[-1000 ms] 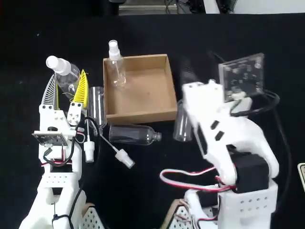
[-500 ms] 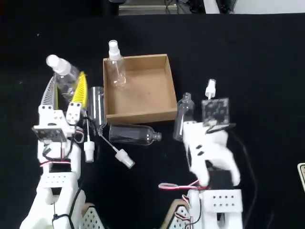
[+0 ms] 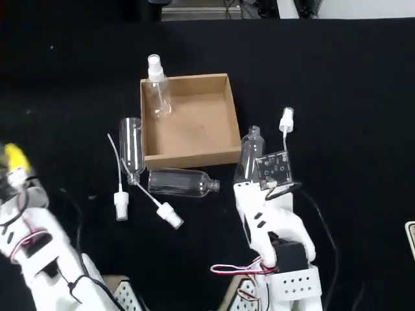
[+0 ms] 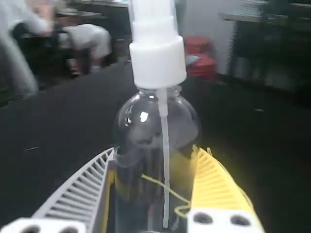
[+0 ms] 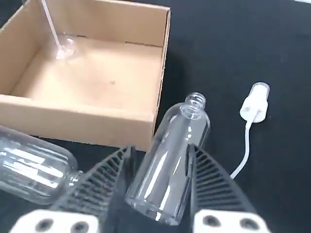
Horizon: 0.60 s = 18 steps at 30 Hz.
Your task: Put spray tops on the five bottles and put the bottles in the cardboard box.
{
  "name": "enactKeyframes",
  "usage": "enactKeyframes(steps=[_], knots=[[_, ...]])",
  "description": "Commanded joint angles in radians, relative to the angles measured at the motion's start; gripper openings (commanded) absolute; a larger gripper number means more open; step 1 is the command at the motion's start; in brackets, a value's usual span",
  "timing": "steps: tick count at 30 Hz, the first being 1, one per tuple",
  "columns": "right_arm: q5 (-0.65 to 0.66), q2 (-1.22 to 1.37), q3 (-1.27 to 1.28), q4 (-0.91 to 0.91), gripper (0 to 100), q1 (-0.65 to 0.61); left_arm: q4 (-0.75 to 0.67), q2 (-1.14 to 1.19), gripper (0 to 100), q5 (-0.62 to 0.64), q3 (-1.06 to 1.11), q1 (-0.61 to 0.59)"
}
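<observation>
Left gripper: our left gripper [image 4: 153, 150] is pinched on a capped bottle [image 4: 155, 141]. The grey and yellow fingers press its clear sides, the spray top [image 4: 156, 53] sits on the neck, and the tube runs down inside.
Where that is: the left arm sits at the table's left edge, well apart from the cardboard box [image 3: 191, 157].
Right gripper: our right gripper [image 5: 160, 148] is part open above an open bottle [image 5: 170, 160]. Its neck is bare and it lies just beside the box's near right corner.
Loose top: a lone spray top [image 5: 255, 102] lies on the black cloth, near that bare neck.
Score: one finished bottle [image 3: 157, 91] stands in the box's back left corner. Two other bare bottles lie outside, one [image 3: 131, 148] along the left wall and one [image 3: 178, 183] along the front wall. Two more tops [image 3: 120, 202] [image 3: 168, 214] lie near them.
Step in hand: as we read it, boxing the capped bottle comes first, then topping the one on the right.
Doing it well: we want the bottle carried high over the wall and kept upright. It should come down beside the standing one without nudging it, and be released only once its base meets the cardboard.
Right side: we want a firm hold and the neck turned upward, since the thin tube must find that narrow mouth first.
Risk: a slick, round body could twist in the grip, and the tall bottle tips easily.
</observation>
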Motion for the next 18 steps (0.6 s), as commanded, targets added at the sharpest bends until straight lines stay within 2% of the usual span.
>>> enactKeyframes(steps=[1, 6, 11, 13, 18], knots=[[-0.003, -0.097, -0.008, 0.005, 14.5, -0.017, 0.0, -0.011, 3, 0.009, 0.03, -0.071], [0.002, -0.097, -0.007, 0.009, 14.5, -0.017, -0.005, 0.011, 3, 0.009, -0.008, -0.071], [0.003, -0.097, -0.007, 0.012, 14.5, -0.015, -0.038, 0.209, 3, 0.009, -0.136, -0.081], [0.003, -0.097, -0.007, 0.012, 14.5, -0.015, -0.164, 0.334, 3, 0.009, -0.162, -0.104], [0.003, -0.097, -0.007, 0.012, 14.5, -0.015, -0.621, 0.678, 3, 0.002, -0.139, -0.117]])
